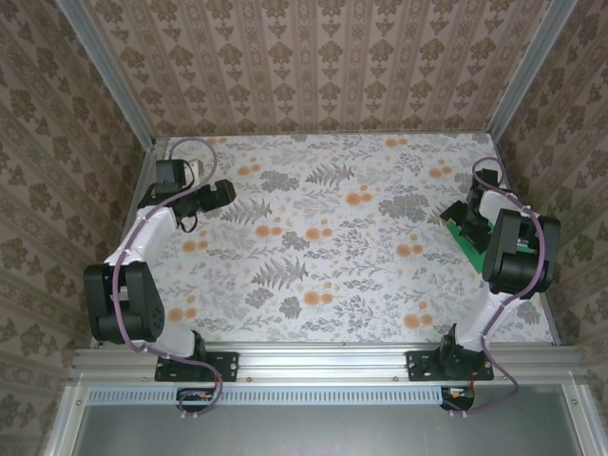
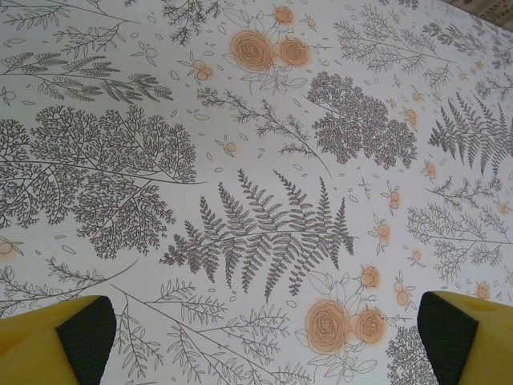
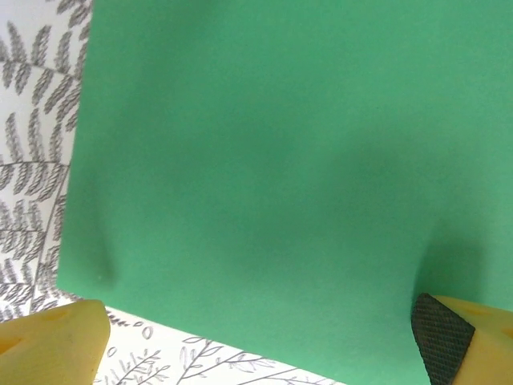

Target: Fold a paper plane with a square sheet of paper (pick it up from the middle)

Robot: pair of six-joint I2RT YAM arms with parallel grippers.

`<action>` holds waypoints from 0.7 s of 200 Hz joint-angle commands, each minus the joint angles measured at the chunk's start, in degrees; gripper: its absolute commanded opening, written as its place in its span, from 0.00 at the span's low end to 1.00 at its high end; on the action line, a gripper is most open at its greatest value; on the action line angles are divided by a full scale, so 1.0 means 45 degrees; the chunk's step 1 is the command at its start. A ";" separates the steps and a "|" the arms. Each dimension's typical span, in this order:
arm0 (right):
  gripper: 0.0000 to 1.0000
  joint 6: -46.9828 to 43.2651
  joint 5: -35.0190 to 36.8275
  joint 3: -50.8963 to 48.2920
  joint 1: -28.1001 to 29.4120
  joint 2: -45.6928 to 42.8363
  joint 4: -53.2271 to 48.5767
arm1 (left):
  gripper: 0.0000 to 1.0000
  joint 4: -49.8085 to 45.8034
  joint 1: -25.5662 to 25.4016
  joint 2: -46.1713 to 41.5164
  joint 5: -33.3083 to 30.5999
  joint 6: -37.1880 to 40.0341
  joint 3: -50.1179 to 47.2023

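The square sheet of paper (image 3: 264,160) is plain bright green and lies flat and uncreased on the floral tablecloth. From above, a strip of the sheet (image 1: 468,242) shows at the right side of the table, mostly under my right arm. My right gripper (image 3: 248,349) hovers just over the sheet's near edge. It is open, with one yellow finger (image 3: 48,345) off the paper's corner, the other pad (image 3: 441,337) over the green, and nothing between them. My left gripper (image 2: 268,345) is open over bare cloth at the far left (image 1: 223,193), well away from the sheet.
Patterned walls with metal corner posts (image 1: 104,71) enclose the table on three sides. The right arm's elbow (image 1: 518,252) stands close to the right wall. The arm bases sit on the metal rail (image 1: 323,361) along the near edge.
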 commanded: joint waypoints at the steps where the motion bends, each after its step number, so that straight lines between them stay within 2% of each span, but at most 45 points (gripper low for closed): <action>1: 1.00 -0.0092 -0.1380 0.0363 -0.0026 0.0450 -0.0699 | 1.00 -0.0128 -0.0121 0.0201 0.0340 -0.0227 0.0446; 28: 0.98 -0.0070 -0.2773 0.0407 0.0044 0.0833 -0.0716 | 1.00 -0.0186 -0.0177 0.0299 0.0334 -0.0141 0.0492; 51: 0.98 -0.0033 -0.3267 0.0561 0.0322 0.0854 -0.0865 | 1.00 -0.0277 -0.0180 0.0295 0.0253 -0.0091 0.0456; 108: 0.98 -0.0072 -0.4452 0.1297 0.2030 0.1353 -0.1392 | 1.00 -0.0377 -0.0199 0.0216 0.0194 -0.0125 0.0253; 140: 0.98 -0.0191 -0.4480 0.1725 0.3277 0.1508 -0.1875 | 1.00 -0.0443 -0.0308 0.0212 0.0233 -0.0188 0.0152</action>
